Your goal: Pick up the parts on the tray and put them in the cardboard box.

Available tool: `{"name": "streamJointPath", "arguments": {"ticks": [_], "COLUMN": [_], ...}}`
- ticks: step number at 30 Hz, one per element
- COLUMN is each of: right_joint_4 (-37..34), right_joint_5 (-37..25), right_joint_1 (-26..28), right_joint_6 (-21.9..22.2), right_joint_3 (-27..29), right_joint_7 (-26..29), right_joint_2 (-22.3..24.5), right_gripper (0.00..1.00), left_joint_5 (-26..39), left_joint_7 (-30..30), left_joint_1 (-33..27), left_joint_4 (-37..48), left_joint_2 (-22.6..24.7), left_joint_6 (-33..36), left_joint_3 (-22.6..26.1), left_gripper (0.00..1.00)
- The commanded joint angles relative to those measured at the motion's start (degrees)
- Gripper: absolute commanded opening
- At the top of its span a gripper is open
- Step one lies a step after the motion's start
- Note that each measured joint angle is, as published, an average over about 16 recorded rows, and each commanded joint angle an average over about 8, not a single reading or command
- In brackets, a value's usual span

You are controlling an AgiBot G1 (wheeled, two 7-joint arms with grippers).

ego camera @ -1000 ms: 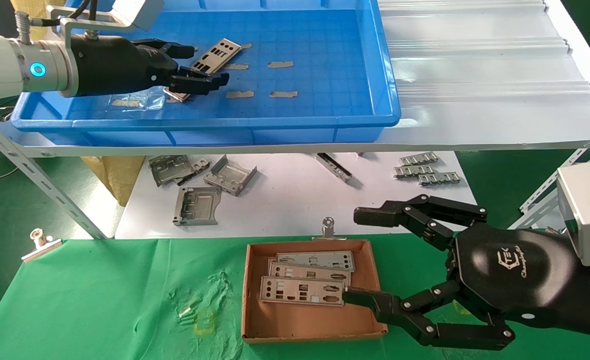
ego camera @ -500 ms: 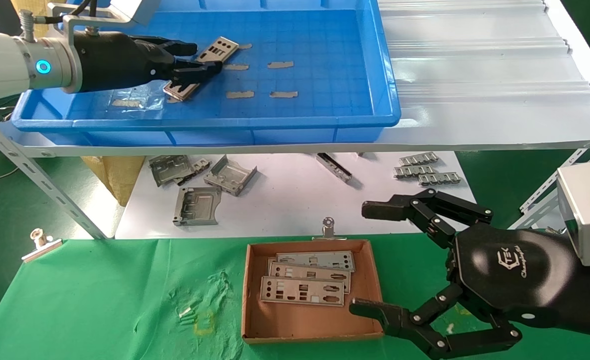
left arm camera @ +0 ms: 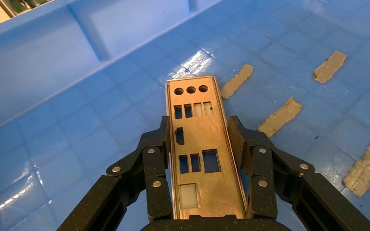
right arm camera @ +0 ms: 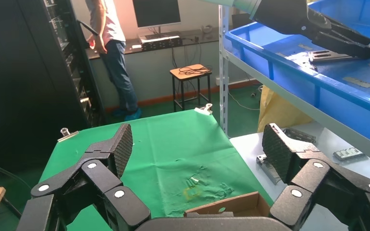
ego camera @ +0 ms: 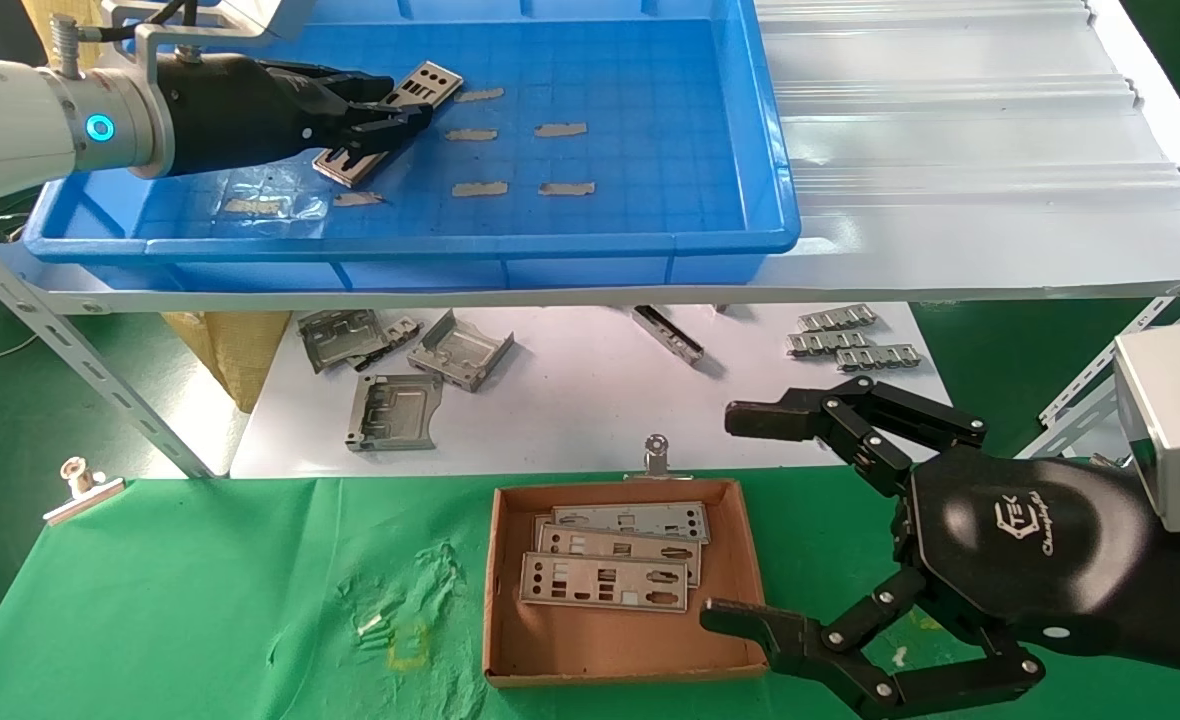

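Clearly thin, stiff and slick, the punched metal strip (left arm camera: 197, 144) sits clamped edgewise in the left gripper (ego camera: 375, 120) over the blue tray (ego camera: 650, 215); the right gripper (ego camera: 740, 525) stands spread beside the cardboard box (ego camera: 495, 600).

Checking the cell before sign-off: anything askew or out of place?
The green cloth is rumpled beside the cardboard box, with small metal bits loose on it. The three parts in the box lie overlapped, not squared. Left hand holds a part over the tray.
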Motion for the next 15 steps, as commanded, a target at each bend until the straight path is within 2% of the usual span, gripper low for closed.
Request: {"name": "streamJointPath", "arguments": {"ticks": [1,8,15], "right_joint_4": [0.0,0.0,0.0], "right_joint_5": [0.0,0.0,0.0], "right_joint_1": [0.0,0.0,0.0], "right_joint_6": [0.0,0.0,0.0], "right_joint_3": [0.0,0.0,0.0], "right_joint_7": [0.0,0.0,0.0], "right_joint_2": [0.0,0.0,0.0], "right_gripper": [1.0,1.0,1.0], "left_joint_5": [0.0,-0.5,-1.3], "left_joint_7": [0.1,0.5,1.2], "left_joint_1": [0.1,-0.6,-2.1], "left_joint_4": [0.0,-0.7,-1.6], "left_joint_2": [0.1,-0.4,-1.7], "left_joint_6": [-0.3,1.7,8.1], "left_joint_3": [0.0,-0.3,-0.8], "left_gripper": [0.0,0.0,0.0]}}
